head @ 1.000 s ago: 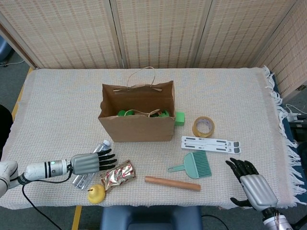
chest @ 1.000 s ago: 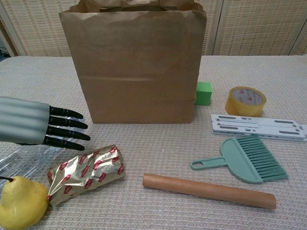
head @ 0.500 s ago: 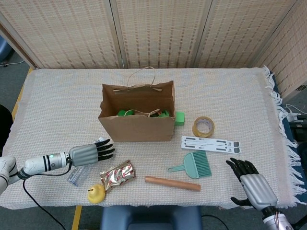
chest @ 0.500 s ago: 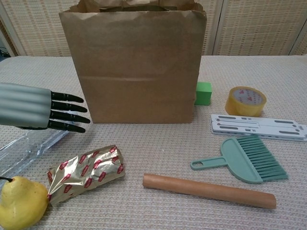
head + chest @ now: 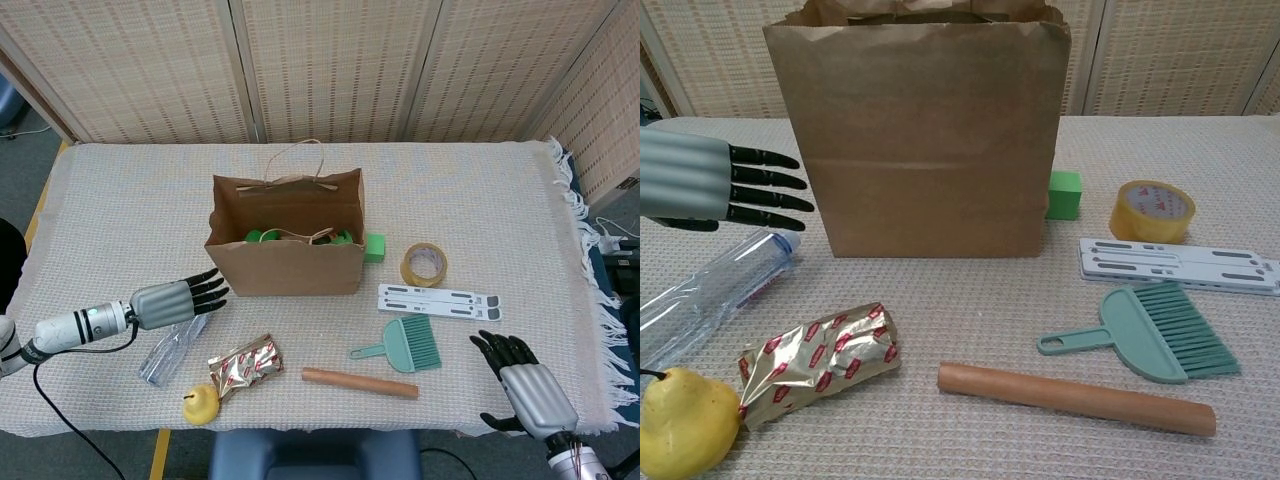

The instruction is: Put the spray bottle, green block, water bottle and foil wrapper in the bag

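Observation:
The brown paper bag (image 5: 285, 262) (image 5: 925, 130) stands open mid-table, with green parts (image 5: 262, 236) showing inside; I cannot tell what they are. A green block (image 5: 374, 247) (image 5: 1065, 194) sits against the bag's right side. The clear water bottle (image 5: 172, 348) (image 5: 710, 295) lies on the cloth at front left, with the foil wrapper (image 5: 245, 364) (image 5: 820, 362) to its right. My left hand (image 5: 178, 298) (image 5: 715, 185) hovers open above the bottle's cap end, fingers straight and pointing at the bag. My right hand (image 5: 525, 385) rests open at the front right, holding nothing.
A yellow pear (image 5: 201, 404) (image 5: 685, 425) lies by the foil wrapper. A wooden rod (image 5: 360, 382) (image 5: 1075, 397), a teal brush (image 5: 405, 345) (image 5: 1160, 335), a white slotted bracket (image 5: 440, 300) (image 5: 1180, 265) and a tape roll (image 5: 424, 264) (image 5: 1152, 210) lie right of the bag.
My left hand has risen off the water bottle and moved back toward the bag, leaving the bottle uncovered on the cloth. The right hand has barely moved.

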Available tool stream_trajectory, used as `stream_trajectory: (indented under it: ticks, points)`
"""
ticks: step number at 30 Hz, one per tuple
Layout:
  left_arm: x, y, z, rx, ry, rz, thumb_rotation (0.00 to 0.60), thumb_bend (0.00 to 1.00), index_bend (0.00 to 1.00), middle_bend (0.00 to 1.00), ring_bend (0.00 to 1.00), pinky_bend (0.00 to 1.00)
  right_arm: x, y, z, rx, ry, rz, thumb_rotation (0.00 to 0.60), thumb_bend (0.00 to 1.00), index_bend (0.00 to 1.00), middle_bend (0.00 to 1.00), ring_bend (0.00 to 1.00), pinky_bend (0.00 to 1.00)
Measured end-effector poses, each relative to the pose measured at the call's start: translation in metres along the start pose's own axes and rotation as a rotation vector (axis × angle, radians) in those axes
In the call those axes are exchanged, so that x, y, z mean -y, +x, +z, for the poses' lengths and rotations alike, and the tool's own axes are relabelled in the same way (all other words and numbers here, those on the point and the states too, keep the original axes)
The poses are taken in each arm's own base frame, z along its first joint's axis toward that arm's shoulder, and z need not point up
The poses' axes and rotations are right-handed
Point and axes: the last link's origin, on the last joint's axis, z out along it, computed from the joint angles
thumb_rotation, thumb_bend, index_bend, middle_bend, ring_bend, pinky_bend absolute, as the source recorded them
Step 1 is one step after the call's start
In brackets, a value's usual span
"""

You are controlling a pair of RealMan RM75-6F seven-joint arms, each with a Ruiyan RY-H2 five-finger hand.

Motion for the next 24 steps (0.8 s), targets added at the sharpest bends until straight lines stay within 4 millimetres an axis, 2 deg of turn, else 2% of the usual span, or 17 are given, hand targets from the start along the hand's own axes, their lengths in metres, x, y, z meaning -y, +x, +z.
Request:
stream_trajectory:
  ticks: [8, 14, 19, 24]
  points:
    - [-0.002, -0.01, -0.022, 0.045, -0.022, 0.026, 0.6, 0.39, 0.0, 0.0, 0.0, 0.03, 0.001, -0.001, -0.002, 0.003, 0.006, -0.002, 0.6, 0.06, 0.0, 0.0, 0.0, 0.0]
    - [-0.011, -0.009, -0.037, 0.023, -0.084, 0.035, 0.6, 0.39, 0.0, 0.0, 0.0, 0.01, 0.002, -0.001, -0.001, 0.003, 0.005, -0.002, 0.6, 0.06, 0.0, 0.0, 0.0, 0.0]
    - [-0.024, -0.002, -0.042, -0.031, -0.163, 0.032, 0.6, 0.39, 0.0, 0.0, 0.0, 0.01, 0.003, -0.003, 0.0, 0.009, 0.007, -0.007, 0.6, 0.06, 0.0, 0.0, 0.0, 0.0]
    - [-0.033, -0.001, -0.039, -0.045, -0.228, 0.042, 0.6, 0.39, 0.0, 0.0, 0.0, 0.01, 0.005, -0.004, 0.0, 0.012, 0.014, -0.007, 0.6, 0.06, 0.0, 0.0, 0.0, 0.0]
